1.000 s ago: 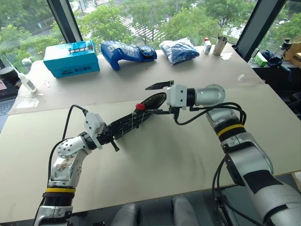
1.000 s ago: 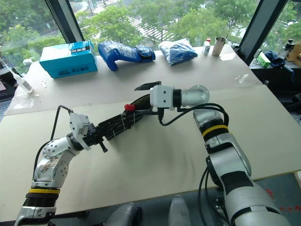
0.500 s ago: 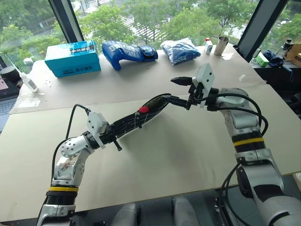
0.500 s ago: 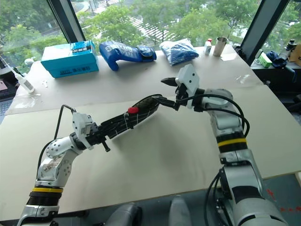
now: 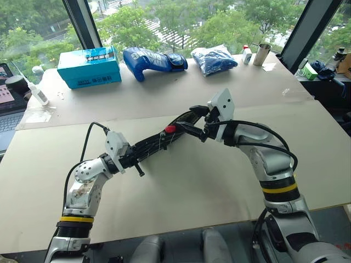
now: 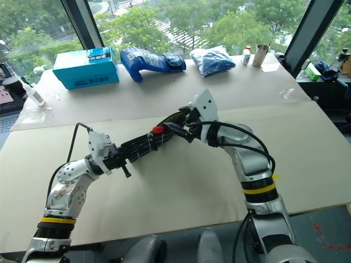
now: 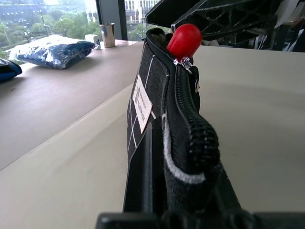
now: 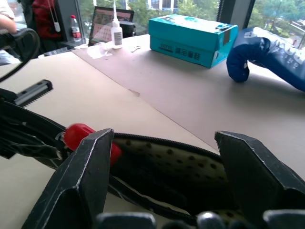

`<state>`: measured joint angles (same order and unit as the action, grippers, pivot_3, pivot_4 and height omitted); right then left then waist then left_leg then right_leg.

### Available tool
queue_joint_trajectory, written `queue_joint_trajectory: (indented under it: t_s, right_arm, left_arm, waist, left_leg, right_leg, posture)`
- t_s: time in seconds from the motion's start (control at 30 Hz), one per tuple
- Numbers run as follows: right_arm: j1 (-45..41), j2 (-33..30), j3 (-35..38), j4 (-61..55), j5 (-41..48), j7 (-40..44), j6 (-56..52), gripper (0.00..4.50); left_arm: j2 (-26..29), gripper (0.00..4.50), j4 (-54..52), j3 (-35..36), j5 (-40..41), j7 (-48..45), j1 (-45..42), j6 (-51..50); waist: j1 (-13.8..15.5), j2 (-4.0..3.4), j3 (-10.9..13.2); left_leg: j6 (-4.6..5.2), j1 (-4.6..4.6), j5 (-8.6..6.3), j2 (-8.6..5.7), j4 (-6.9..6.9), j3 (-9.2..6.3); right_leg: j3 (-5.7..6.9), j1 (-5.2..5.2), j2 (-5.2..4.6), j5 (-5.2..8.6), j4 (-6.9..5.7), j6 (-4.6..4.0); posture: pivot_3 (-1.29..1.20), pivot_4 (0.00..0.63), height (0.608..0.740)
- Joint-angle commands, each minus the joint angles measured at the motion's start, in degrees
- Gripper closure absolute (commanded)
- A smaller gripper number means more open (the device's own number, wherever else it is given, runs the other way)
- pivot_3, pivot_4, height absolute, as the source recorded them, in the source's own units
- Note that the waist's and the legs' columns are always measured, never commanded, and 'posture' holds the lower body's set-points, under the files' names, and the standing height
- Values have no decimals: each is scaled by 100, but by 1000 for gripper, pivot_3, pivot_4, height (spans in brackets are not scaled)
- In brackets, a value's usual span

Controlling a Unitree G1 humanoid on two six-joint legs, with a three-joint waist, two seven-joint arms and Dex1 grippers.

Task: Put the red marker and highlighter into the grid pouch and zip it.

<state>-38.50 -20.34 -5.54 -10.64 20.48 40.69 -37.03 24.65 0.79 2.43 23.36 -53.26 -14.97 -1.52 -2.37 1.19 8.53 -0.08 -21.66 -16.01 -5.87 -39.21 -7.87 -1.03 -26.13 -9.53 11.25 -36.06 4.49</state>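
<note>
grid pouch (image 5: 156, 145): black fabric with white grid lines, held off the table (image 5: 208, 186) near the scene's centre, running from about 8 o'clock to 2 o'clock between the two arms. judged light and soft; it would likely sag or twist unless kept taut from both ends. white label seen on its side in the left wrist view.

left gripper (image 5: 129, 159): clenched on the pouch's lower end, at about 8 o'clock of the pouch.

right gripper (image 5: 193, 121): fingers spread wide, set around the open far mouth of the pouch at about 2 o'clock, grasping nothing that could be made out.

zipper pull (image 5: 170, 129): rounded red knob fixed by a small metal ring to the zipper slider near the mouth. judged stiff and smooth.

best hold for zipping, by judgement: the zipper pull, with the opposite end held firm.

hard to make out: the highlighter; the red marker.
</note>
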Motion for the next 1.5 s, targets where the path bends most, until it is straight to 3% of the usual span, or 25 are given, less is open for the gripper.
queue_joint_trajectory:
  t_s: [0.03,0.1,0.2,0.5,0.87,1.5]
  right_arm:
    - [-49,123,200,-554,359,-143,-198,741]
    - [32,161,78,-745,347,-180,-172,741]
    - [235,96,-207,-806,87,-200,53,1454]
    - [378,-108,-297,-607,-107,-166,296,4457]
    - [191,341,-82,-862,609,-311,-537,4457]
    - [274,68,-799,-412,-189,-305,-61,4457]
  left_arm:
    - [-4,4500,-77,40,14,-22,-25,134]
    - [-6,4500,-77,37,12,-21,-21,136]
    - [-13,4500,-50,39,6,-23,-38,147]
    - [-15,4500,-40,52,-22,-38,-21,164]
    - [-67,4500,22,35,-44,-23,-83,169]
    - [-74,4500,-11,77,-35,22,-42,182]
  waist:
    - [0,0,0]
    - [-1,0,0]
    - [-1,0,0]
    - [0,0,0]
    - [-3,0,0]
    - [-3,0,0]
  left_leg:
    - [0,0,0,0,0,0]
    - [0,0,0,-1,0,0]
    - [0,1,0,-1,0,0]
    - [0,2,0,-1,0,2]
    - [0,2,0,0,0,0]
    - [0,3,0,-2,0,1]
  right_leg:
    - [0,0,0,0,0,0]
    - [0,0,0,0,0,0]
    - [0,0,0,0,-1,0]
    - [0,1,0,0,2,1]
    - [0,1,0,0,1,1]
    - [1,2,0,-1,2,1]
  posture:
    - [0,150,740]
    - [0,150,740]
    - [0,150,740]
    - [0,150,740]
    - [0,150,740]
    - [0,150,740]
